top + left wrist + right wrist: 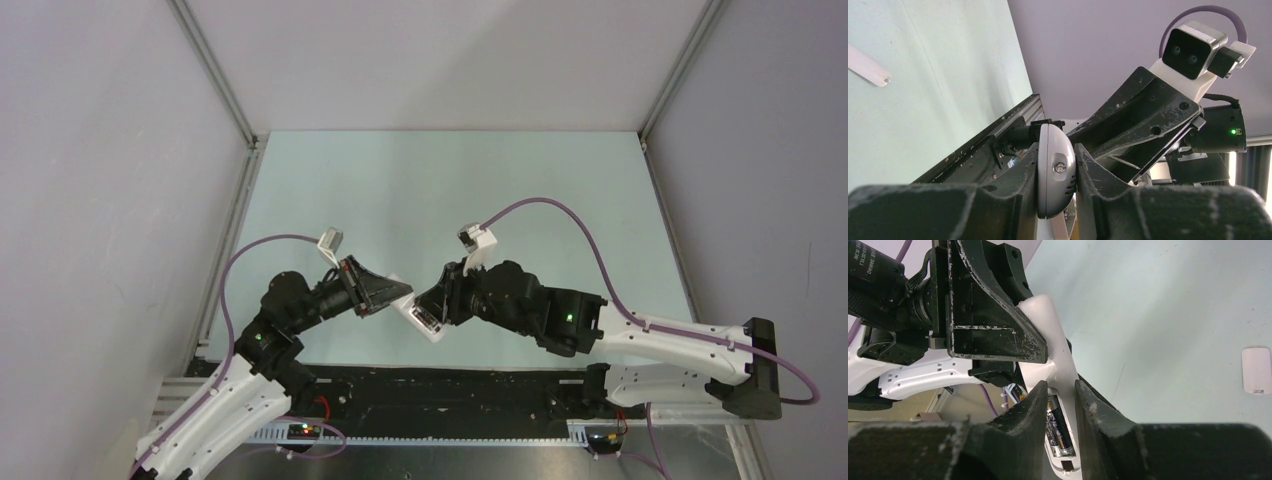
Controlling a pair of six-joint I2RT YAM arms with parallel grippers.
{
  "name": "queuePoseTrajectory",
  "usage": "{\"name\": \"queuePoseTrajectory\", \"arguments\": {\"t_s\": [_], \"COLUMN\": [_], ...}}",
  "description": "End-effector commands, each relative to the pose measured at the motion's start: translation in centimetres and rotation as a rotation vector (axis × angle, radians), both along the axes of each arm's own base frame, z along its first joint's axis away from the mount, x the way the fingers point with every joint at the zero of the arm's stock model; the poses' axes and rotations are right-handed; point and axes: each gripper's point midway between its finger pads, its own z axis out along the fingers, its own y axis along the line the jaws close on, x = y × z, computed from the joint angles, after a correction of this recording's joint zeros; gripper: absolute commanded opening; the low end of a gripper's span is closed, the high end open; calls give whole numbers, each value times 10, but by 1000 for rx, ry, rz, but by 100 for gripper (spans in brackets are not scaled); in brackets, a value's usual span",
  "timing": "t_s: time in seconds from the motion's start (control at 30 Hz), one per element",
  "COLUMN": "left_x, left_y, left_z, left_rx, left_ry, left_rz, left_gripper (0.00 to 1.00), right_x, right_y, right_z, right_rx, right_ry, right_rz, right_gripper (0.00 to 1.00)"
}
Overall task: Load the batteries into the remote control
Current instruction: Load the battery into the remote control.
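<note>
The white remote control (424, 324) hangs in the air between the two arms, above the table's near part. My left gripper (1056, 152) is shut on its rounded front end (1055, 170), the one with the small LED. My right gripper (1062, 390) is closed across the other end, one finger over the open battery bay and the other under the remote. Two dark batteries (1058, 425) lie side by side inside that bay. In the top view the two grippers, left (393, 296) and right (432, 304), nearly meet tip to tip.
The plain white flat cover (1256, 370) lies loose on the pale green table (420, 190); the left wrist view shows the cover (868, 67) too. Grey walls with metal rails enclose the table on three sides. A black strip runs along the near edge by the arm bases.
</note>
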Motion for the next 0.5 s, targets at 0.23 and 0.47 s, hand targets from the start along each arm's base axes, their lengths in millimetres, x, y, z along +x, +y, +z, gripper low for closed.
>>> {"name": "queuePoseTrajectory", "arguments": {"t_s": [0.23,0.47], "left_x": [1,1], "left_y": [1,1], "left_z": [47,45], "left_rx": [-129,-127], "left_ry": [-110,-107], "left_rz": [10,10], "left_gripper": [2,2], "right_x": [6,9], "right_y": [-3,-7], "right_z": [15,25], "right_rx": [61,99], "right_ry": [41,45], "right_rz": [-73,-100], "right_gripper": [32,41]}}
